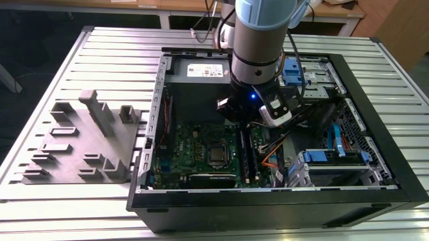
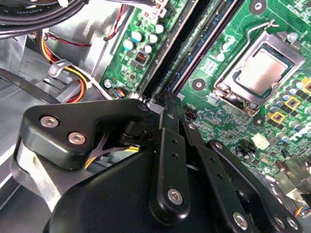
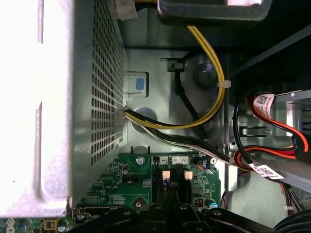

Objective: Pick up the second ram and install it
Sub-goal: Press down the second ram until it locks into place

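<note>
In the exterior view my gripper (image 1: 249,126) reaches down inside the open computer case (image 1: 268,201), at the far end of the long dark memory slots (image 1: 246,153) on the green motherboard (image 1: 191,148). In the second wrist view the gripper (image 2: 167,97) has its fingers drawn together, tips right at the end of the slots (image 2: 194,43). The first wrist view has the gripper (image 3: 168,204) just short of the slots' beige end latches (image 3: 165,174). I cannot tell the second ram apart from the dark slots, nor whether anything sits between the fingers.
The processor socket (image 1: 218,153) lies beside the slots. Bundled cables (image 3: 209,97) and a perforated metal box (image 3: 92,97) crowd the case beyond them. A drive cage with blue tabs (image 1: 335,155) is on the exterior view's right. A grey holder block (image 1: 80,140) stands outside the case.
</note>
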Action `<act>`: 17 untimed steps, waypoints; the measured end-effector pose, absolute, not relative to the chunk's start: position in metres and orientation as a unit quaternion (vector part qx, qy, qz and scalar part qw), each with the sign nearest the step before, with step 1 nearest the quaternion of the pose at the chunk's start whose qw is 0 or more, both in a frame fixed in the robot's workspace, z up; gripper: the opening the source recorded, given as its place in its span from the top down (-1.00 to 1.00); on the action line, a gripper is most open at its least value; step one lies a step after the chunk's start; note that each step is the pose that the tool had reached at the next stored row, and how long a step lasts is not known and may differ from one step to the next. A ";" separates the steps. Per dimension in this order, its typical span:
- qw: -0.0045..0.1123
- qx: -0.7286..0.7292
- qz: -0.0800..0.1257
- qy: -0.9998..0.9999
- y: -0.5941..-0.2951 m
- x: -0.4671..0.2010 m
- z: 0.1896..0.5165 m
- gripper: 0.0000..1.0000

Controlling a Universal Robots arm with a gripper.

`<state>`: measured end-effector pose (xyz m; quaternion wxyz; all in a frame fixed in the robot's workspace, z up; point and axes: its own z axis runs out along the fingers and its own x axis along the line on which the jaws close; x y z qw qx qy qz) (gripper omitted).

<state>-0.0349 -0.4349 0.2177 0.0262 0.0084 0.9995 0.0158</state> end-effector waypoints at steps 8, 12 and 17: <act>0.026 0.008 0.015 1.000 -0.435 -0.035 0.239 0.86; 0.026 0.008 0.015 1.000 -0.435 -0.035 0.248 0.86; 0.026 0.008 0.015 1.000 -0.435 -0.035 0.249 0.86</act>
